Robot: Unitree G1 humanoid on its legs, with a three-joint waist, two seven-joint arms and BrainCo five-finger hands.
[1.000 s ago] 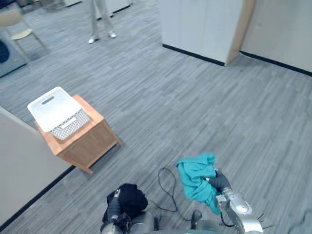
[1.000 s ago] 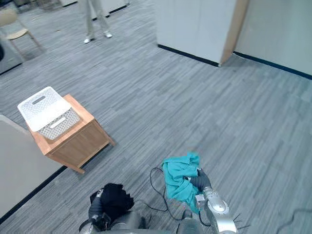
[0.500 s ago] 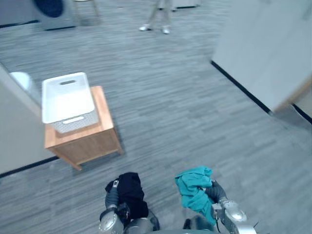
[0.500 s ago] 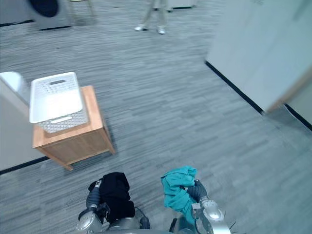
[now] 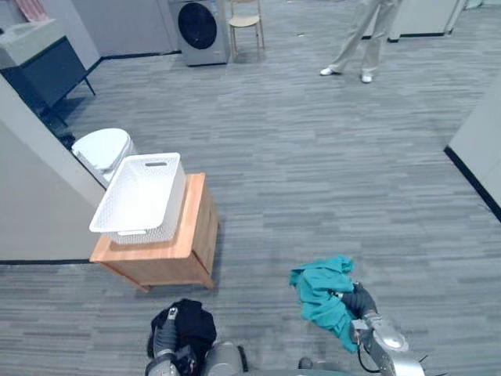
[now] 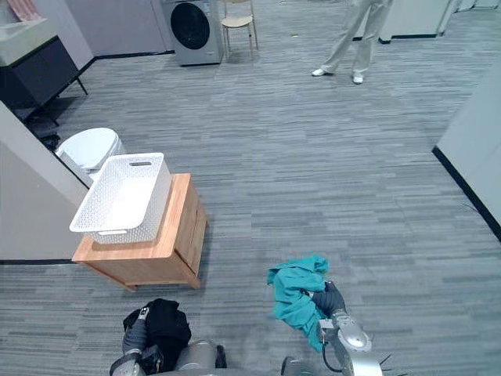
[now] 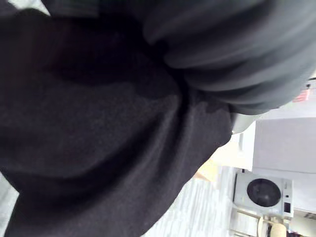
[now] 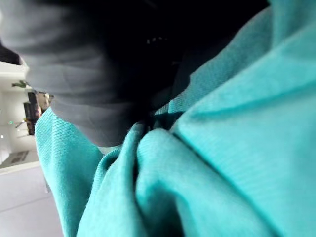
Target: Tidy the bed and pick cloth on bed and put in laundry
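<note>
the robot's left hand (image 5: 163, 342) shows low on its own left side with a crumpled black cloth (image 5: 192, 327) bunched against it. the right hand (image 5: 360, 301), on the other side, carries a rumpled teal cloth (image 5: 321, 291) that hangs clear of the grey striped carpet floor (image 5: 313, 180). in both wrist views the fabric lies right over the dark ribbed cover and buries the grip, so i cannot tell how either hand is closed. both bundles sit high and close to the body, probably so that nothing trails on the floor on the way.

ahead on the left, a white perforated plastic laundry basket (image 5: 139, 196) sits on a low wooden cabinet (image 5: 168, 271). it covers most of the top, leaving a bare strip along the right and near edges. its mouth is open, it looks empty, and it is well apart from both cloths, so the drop is not yet done. beside the cabinet's far left corner is a white toilet (image 5: 102, 147). a person's legs (image 5: 364, 35) are far off across the floor.
</note>
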